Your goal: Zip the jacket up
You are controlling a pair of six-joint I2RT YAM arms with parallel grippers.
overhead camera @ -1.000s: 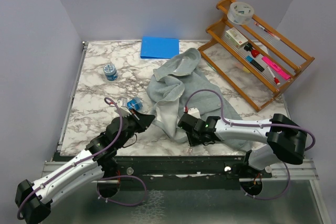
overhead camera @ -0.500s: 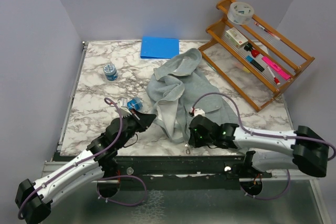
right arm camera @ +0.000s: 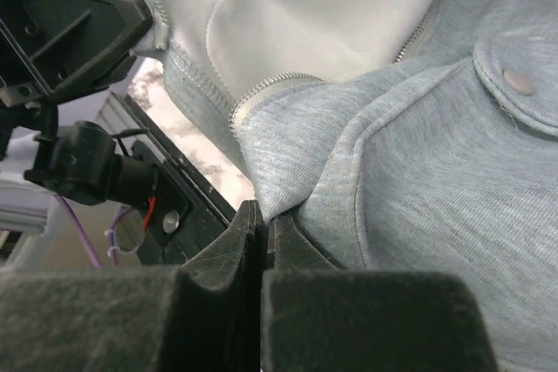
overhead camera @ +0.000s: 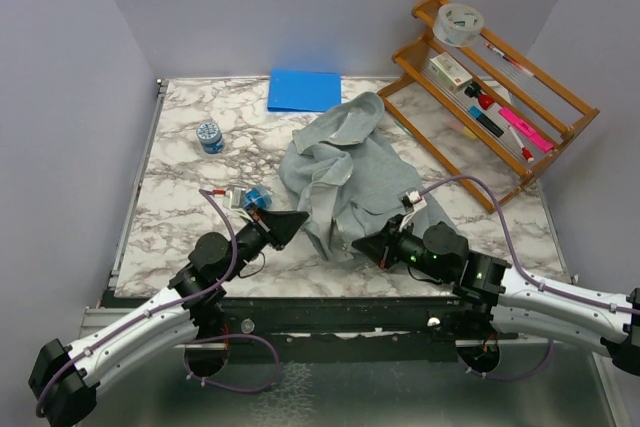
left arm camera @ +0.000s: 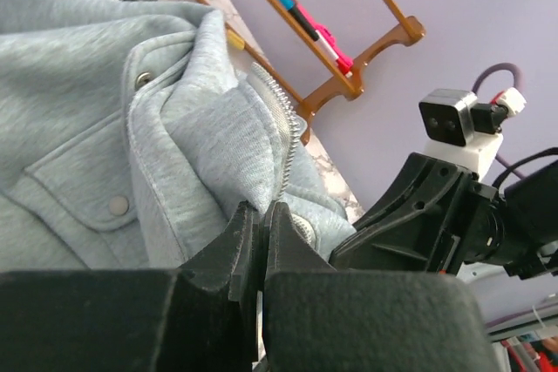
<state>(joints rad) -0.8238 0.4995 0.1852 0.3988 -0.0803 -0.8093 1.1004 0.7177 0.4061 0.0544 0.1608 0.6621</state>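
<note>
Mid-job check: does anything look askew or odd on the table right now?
Only the jacket: it lies bunched in a heap, unzipped, its front edges folded over so the zipper teeth curl rather than run straight. The left gripper and right gripper each pinch its fabric. Nothing looks spilled or torn.

We are looking down in the top view from above and behind the robot, standing well back and taking in the whole table, the jacket and the rack. In the left wrist view we are sitting low and very near, looking along the left gripper across the jacket towards the rack and the right wrist camera. In the right wrist view we are even closer, facing along the right gripper towards the left gripper and the table's near edge. Both wrist views are sharing the jacket's near hem, from opposite sides.
</note>
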